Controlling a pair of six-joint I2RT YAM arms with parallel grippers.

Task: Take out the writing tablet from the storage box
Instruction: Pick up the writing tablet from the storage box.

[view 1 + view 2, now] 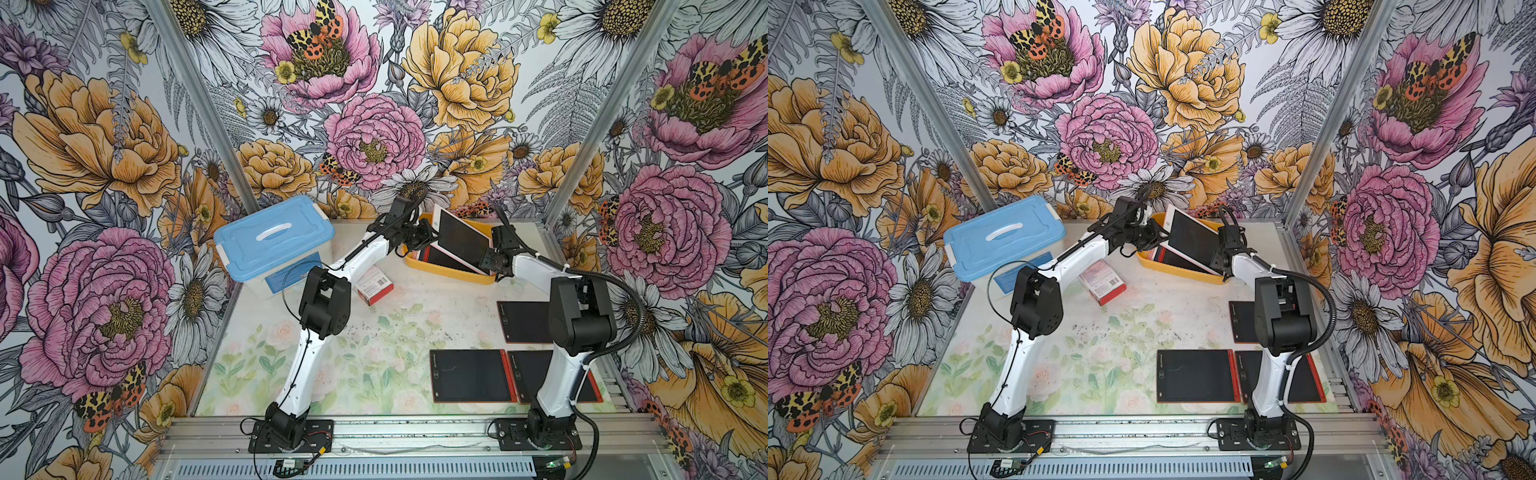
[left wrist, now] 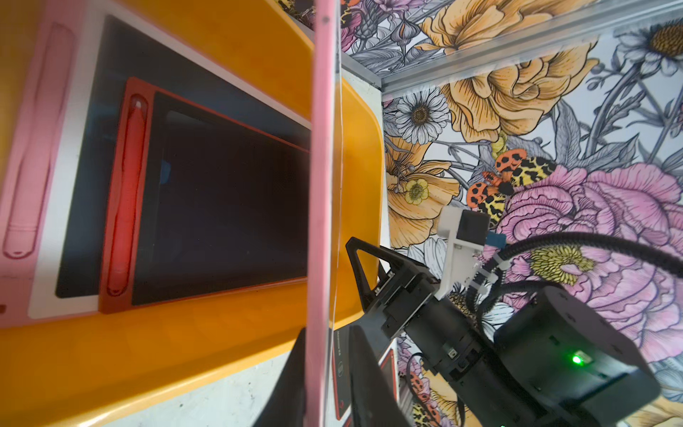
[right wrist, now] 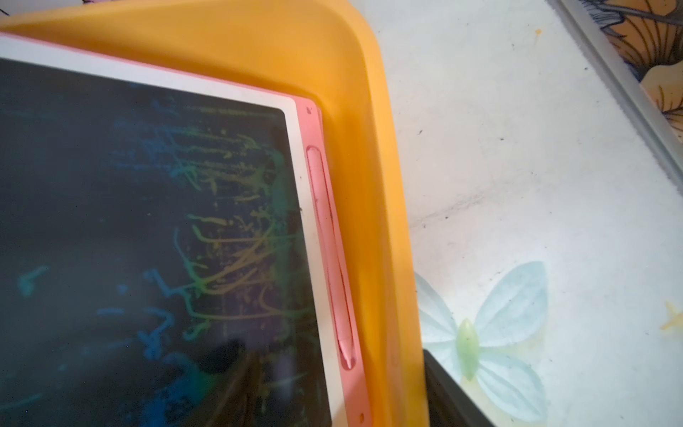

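The yellow-orange storage box (image 1: 449, 272) (image 1: 1179, 270) (image 2: 184, 351) sits at the back of the table. A pink-and-white writing tablet (image 1: 461, 237) (image 1: 1192, 232) (image 2: 321, 148) stands tilted up out of it. My left gripper (image 1: 434, 235) (image 2: 327, 332) is shut on its left edge. Inside lie another pink tablet (image 2: 55, 185) and a red-framed one (image 2: 221, 203). My right gripper (image 1: 485, 265) is open at the box's near right corner. One of its fingers (image 3: 443, 392) is outside the wall (image 3: 369, 148), the other inside, over a scribbled tablet screen (image 3: 148, 222).
A translucent box with a blue lid (image 1: 272, 237) stands at the back left, a red-and-white carton (image 1: 374, 284) in front of it. Three red-framed tablets (image 1: 469, 376) (image 1: 523, 322) (image 1: 559, 376) lie flat at the front right. The flowered back wall is close behind the box.
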